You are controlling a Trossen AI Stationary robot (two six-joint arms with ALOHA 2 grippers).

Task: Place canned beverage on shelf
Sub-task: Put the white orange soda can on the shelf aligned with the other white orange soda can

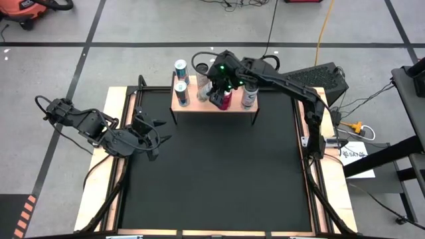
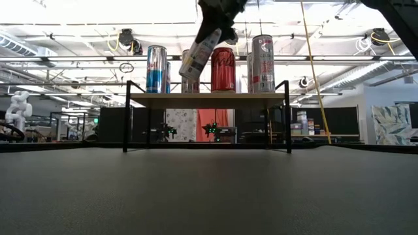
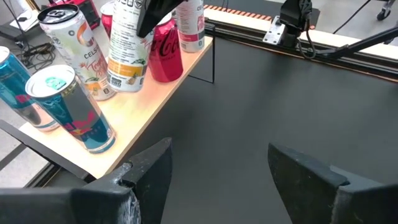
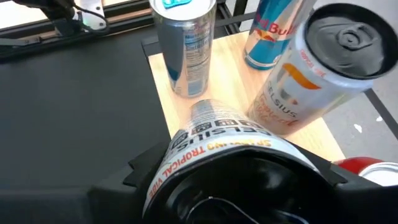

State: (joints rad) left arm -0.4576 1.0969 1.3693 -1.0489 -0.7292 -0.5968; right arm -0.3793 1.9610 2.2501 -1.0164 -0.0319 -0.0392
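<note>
Counter [image 1: 219, 172] spreads black under both my arms, with the shelf [image 1: 214, 106] standing at its far edge. At the left side my left hand [image 1: 154, 136] waits high above the counter's surface, well apart from the shelf, its fingers [image 3: 152, 171] spread wide with nothing between them. On the shelf's left end stand two blue cans [image 1: 180, 79], one behind the other; the nearer one [image 3: 73, 111] shows its silver-and-blue side in the left wrist view. Next along comes a pale Celsius can [image 4: 314, 81], upright at the back. Beside it is the can I am carrying [image 2: 199, 55], a white tropical-flavour one with an orange band, tilted so its top leans toward the right; the low view shows its bottom edge above the board, and I cannot tell whether it touches the wood. My right hand [image 1: 222, 78] is clamped around its upper part, reaching in over the middle of the shelf. Just right of that can stands a red cola can [image 2: 223, 69], upright on the board, and at the right end a tall white can with pink print [image 2: 263, 63].
</note>
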